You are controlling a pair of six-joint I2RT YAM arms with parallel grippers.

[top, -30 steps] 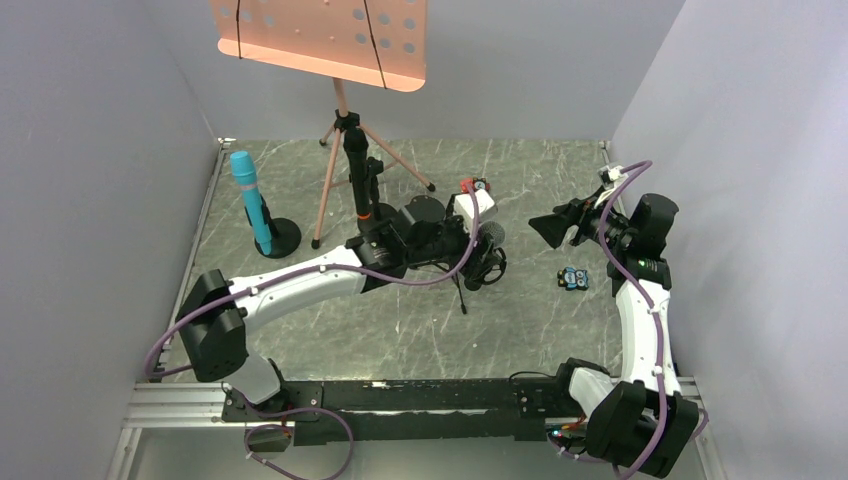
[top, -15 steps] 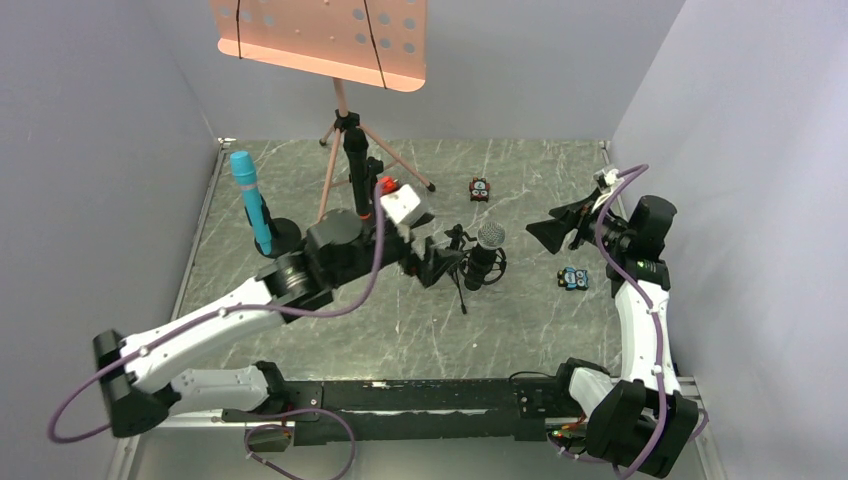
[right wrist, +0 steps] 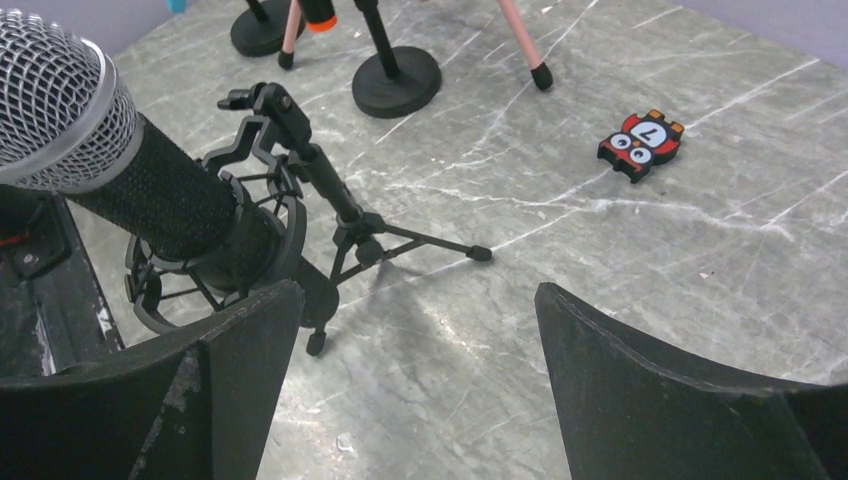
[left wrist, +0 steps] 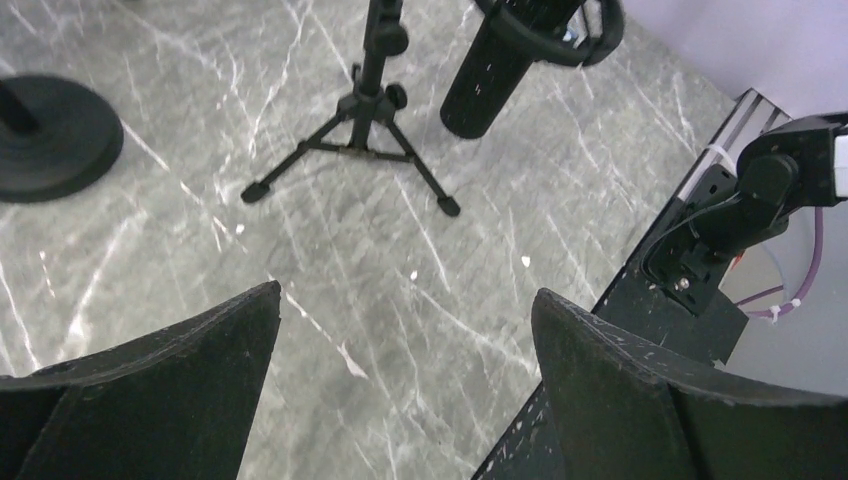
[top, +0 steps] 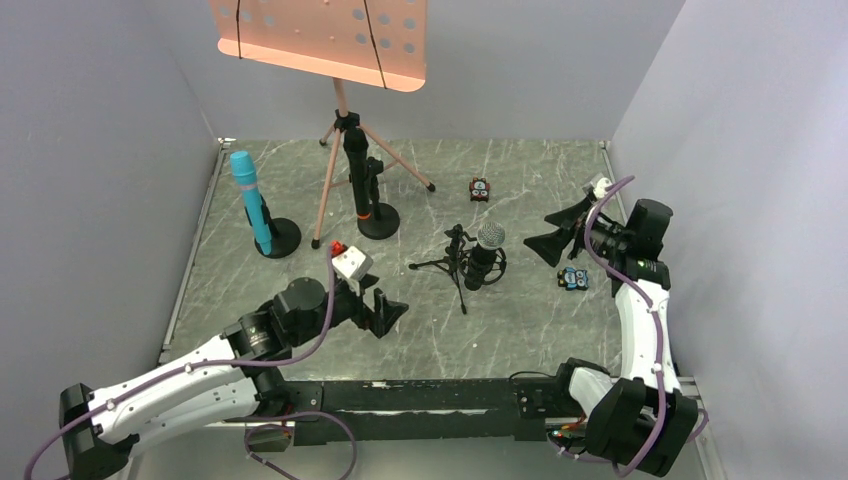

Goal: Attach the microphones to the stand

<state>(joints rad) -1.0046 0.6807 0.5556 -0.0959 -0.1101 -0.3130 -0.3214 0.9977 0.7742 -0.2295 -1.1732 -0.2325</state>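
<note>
The silver-mesh black microphone (top: 487, 255) sits in the shock mount of a small black tripod stand (top: 452, 265) at mid-table; it also shows in the right wrist view (right wrist: 120, 170) and the left wrist view (left wrist: 505, 60). The cyan microphone (top: 250, 200) stands upright on a round base at the left. The black microphone with the orange ring (top: 358, 180) stands on a round base (top: 379, 221). My left gripper (top: 392, 313) is open and empty near the front. My right gripper (top: 553, 232) is open and empty, right of the tripod.
A pink music stand (top: 335, 45) on tripod legs stands at the back. A red toy block (top: 480, 188) lies behind the tripod, also in the right wrist view (right wrist: 641, 142). A blue toy block (top: 572, 278) lies near the right arm. Grey walls close three sides.
My left arm has pulled back from the tripod microphone toward the front left, its gripper open and empty. My right gripper has barely moved.
</note>
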